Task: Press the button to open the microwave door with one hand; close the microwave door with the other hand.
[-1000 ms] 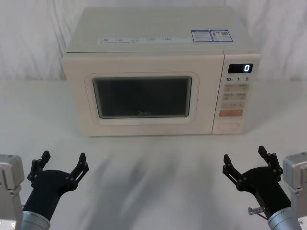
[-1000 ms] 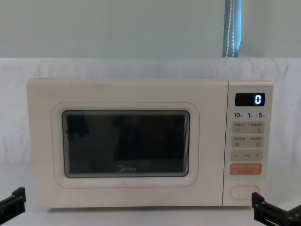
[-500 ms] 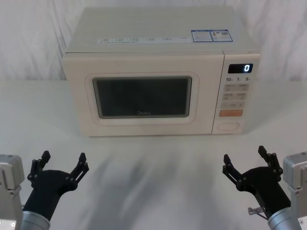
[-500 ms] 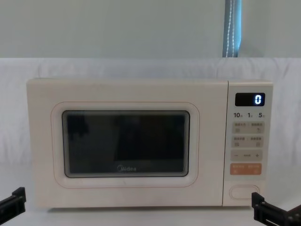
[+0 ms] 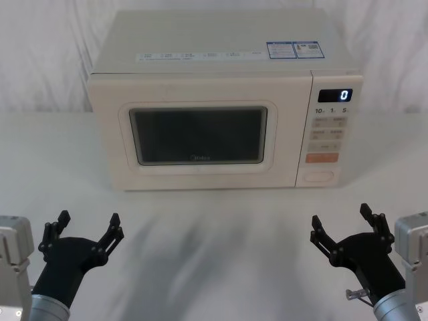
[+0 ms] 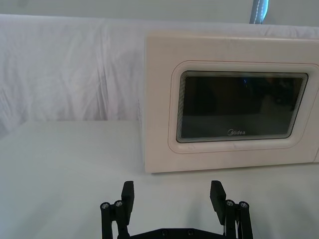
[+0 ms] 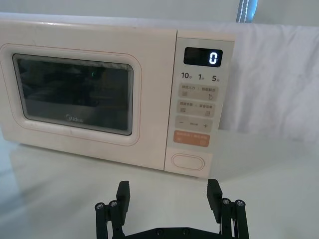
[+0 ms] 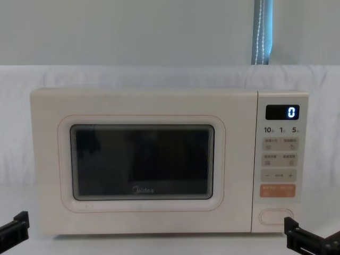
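both grippers, left [image 5: 80, 229] and right [image 5: 348, 224], hung spread and empty, low over the table [image 5: 221, 234], well short of the microwave [image 5: 224, 100]. its door [image 5: 200, 134] sat shut. the button [image 5: 319, 176], low on the panel nearer the right gripper, looked stiff and smooth, best pushed squarely with one fingertip.

A flat white worktop [image 5: 221, 234] with a smooth, faintly glossy surface carries everything here. Its far edge meets a draped white cloth backdrop [image 5: 40, 60]. One thing rests directly on it: a cream-white boxy countertop microwave [image 5: 200, 80], sitting squarely toward the back and roughly centred, its front facing forward and its door flush and closed. Soft grey shadows lie across the worktop in front of the microwave, and a bare stretch of white surface runs to either side of it.
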